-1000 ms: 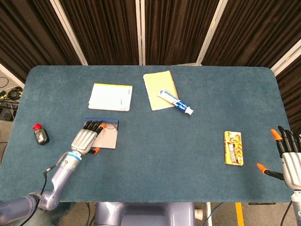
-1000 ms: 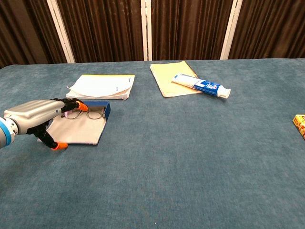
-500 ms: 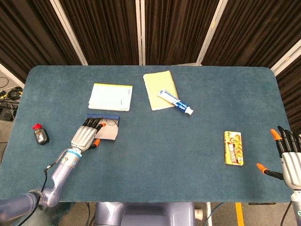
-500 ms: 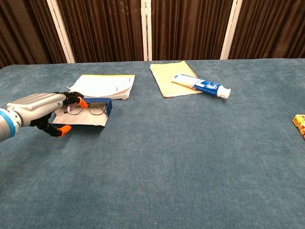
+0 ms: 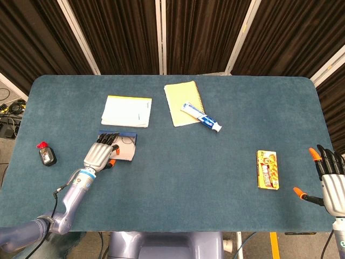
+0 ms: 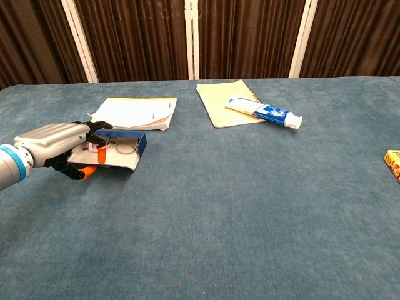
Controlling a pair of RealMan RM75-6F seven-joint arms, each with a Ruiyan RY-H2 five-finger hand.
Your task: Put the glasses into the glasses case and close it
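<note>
The blue glasses case (image 5: 127,136) (image 6: 139,142) lies left of centre with the glasses (image 5: 126,142) (image 6: 124,145) inside it. Its grey lid flap (image 5: 125,154) (image 6: 117,162) is tilted up off the table. My left hand (image 5: 98,154) (image 6: 53,147) holds the flap at its left edge, fingers over it and thumb under it. My right hand (image 5: 331,181) hovers at the table's right front corner, fingers spread and holding nothing; the chest view does not show it.
White papers (image 5: 126,110) (image 6: 134,112) lie just behind the case. A yellow notepad (image 5: 182,102) carries a toothpaste tube (image 5: 201,117). A yellow box (image 5: 267,169) sits near the right hand. A small dark object with a red cap (image 5: 47,155) lies far left.
The left hand has raised the lid flap from flat on the table and folded it toward the case. The right hand has stayed put.
</note>
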